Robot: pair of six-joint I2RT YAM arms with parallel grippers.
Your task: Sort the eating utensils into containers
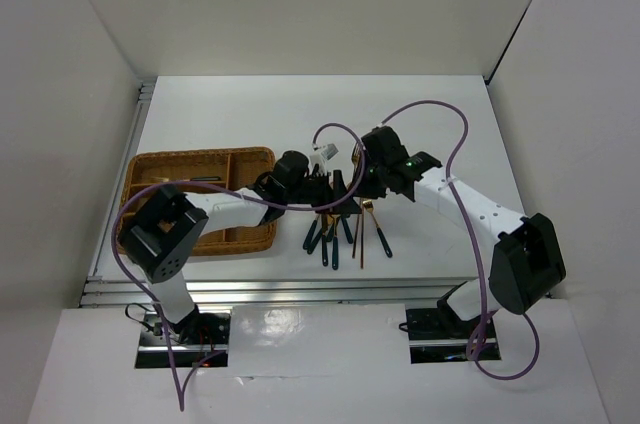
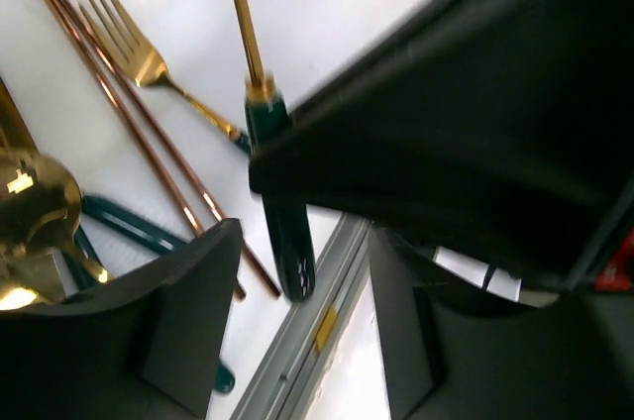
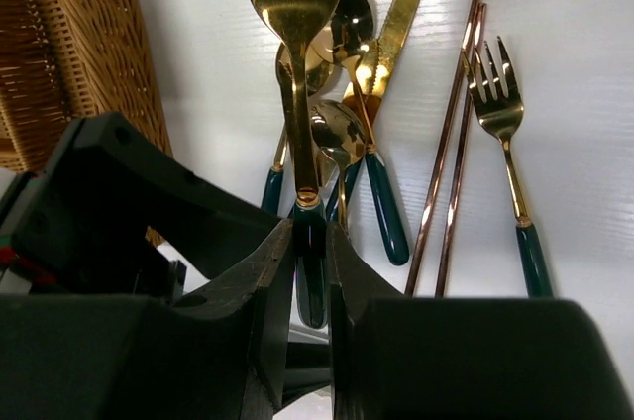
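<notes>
My right gripper [image 3: 312, 242] is shut on the dark teal handle of a gold-headed utensil [image 3: 293, 4], held above the table. That handle's free end [image 2: 288, 242] hangs between the fingers of my left gripper [image 2: 305, 276], which stand apart on either side without touching it. Both grippers meet over the loose utensils [image 1: 335, 234] near the table's middle. Among these lie spoons [image 3: 337, 128], a knife [image 3: 396, 19], a fork [image 3: 500, 103] and reddish chopsticks [image 3: 456, 143]. The wicker tray [image 1: 215, 156] sits to the left with one utensil [image 1: 190, 181] in its back compartment.
A grey metal rail [image 2: 307, 341] runs along the table's near edge, just below the left gripper. White walls close in the table on the left, right and back. Purple cables [image 1: 440, 109] arc over both arms.
</notes>
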